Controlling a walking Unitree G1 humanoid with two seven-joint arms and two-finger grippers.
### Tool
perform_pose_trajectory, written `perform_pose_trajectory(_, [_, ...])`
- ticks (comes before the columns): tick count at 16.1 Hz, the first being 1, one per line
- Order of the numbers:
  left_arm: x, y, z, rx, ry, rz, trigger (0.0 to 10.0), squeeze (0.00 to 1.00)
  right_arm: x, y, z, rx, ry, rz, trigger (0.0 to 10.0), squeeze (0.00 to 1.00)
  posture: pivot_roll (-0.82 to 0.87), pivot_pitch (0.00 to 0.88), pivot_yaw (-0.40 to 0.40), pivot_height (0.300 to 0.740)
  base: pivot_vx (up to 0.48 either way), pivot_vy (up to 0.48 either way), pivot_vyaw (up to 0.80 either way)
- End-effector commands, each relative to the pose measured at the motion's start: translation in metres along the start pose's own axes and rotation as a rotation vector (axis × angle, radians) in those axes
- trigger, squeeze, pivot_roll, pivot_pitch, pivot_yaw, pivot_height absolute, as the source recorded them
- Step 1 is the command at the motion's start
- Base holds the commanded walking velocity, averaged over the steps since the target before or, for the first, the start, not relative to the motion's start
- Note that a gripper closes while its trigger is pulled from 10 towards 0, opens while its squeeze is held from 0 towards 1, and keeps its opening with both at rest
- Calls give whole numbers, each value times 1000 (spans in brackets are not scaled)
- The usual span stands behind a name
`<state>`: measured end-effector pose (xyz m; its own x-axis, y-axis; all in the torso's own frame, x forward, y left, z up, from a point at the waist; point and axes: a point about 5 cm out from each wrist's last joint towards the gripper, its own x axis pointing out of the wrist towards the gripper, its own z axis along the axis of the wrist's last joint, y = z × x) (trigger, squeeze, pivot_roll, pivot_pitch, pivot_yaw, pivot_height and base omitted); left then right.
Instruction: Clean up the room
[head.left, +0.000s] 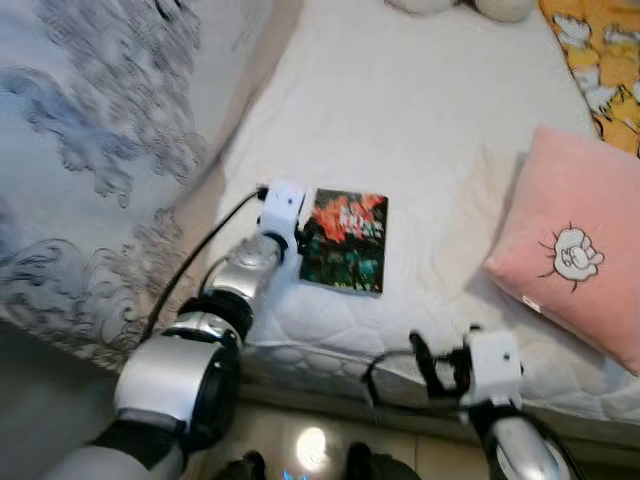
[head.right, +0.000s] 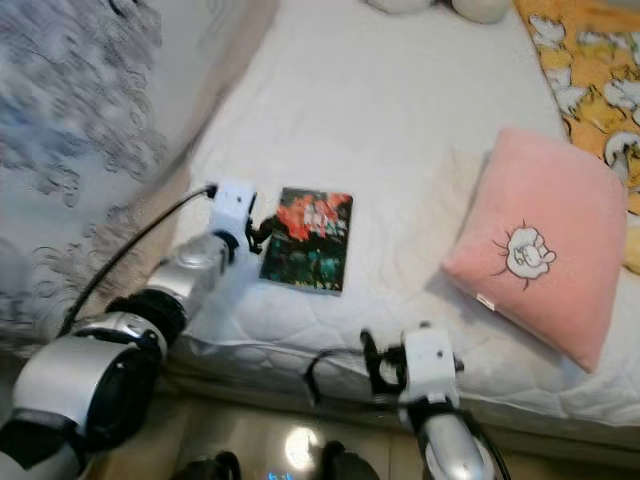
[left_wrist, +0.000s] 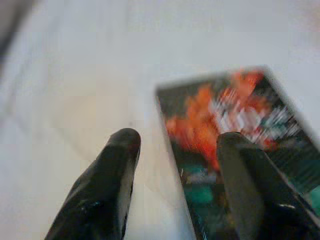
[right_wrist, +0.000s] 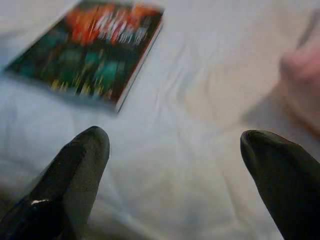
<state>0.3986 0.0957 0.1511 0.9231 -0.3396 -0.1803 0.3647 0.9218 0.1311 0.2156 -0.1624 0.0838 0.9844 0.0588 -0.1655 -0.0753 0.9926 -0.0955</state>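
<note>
A book with a red and green cover lies flat on the white bed, near its front edge. The left claw, released, straddles the book's left edge. The right claw hovers spread at the bed's edge. A pink pillow lies to the right.

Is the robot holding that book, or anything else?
Nothing held yet. The left gripper is open, straddling the book's left edge. The right gripper is open over the bed.
</note>
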Motion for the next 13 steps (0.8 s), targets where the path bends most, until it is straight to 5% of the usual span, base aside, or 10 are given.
perform_pose_trajectory(1, [-1, -2, 2, -27, -60, -49, 10000, 1000, 3, -10, 2, -30, -22, -82, 10000, 0, -84, 25, 4, 740, 0, 0, 0])
perform_pose_trajectory(3, [-16, -5, -26, -135, -113, -76, 10000, 1000, 21, -41, 25, 20, -132, -280, 10000, 0, -33, 0, 35, 740, 0, 0, 0])
perform_pose_trajectory(6, [-35, -24, -64, -250, -136, -9, 10000, 1000, 48, -50, 12, 132, -84, -270, 10000, 0, 55, 0, 15, 740, 0, -156, 0])
perform_pose_trajectory(11, [-33, -33, -54, -231, -174, -56, 10000, 1000, 59, -42, 2, 54, -50, -252, 10000, 0, 54, 0, 9, 740, 0, -462, 0])
perform_pose_trajectory(12, [-35, -30, -53, -212, -190, -36, 10000, 1000, 58, -38, 3, 93, -85, -236, 10000, 1000, 40, 0, 22, 740, 0, -454, 0])
perform_pose_trajectory(13, [-38, -26, -53, -217, -209, -1, 10000, 1000, 56, -36, 4, 102, -105, -233, 10000, 1000, 29, 0, 30, 740, 0, -454, 0])
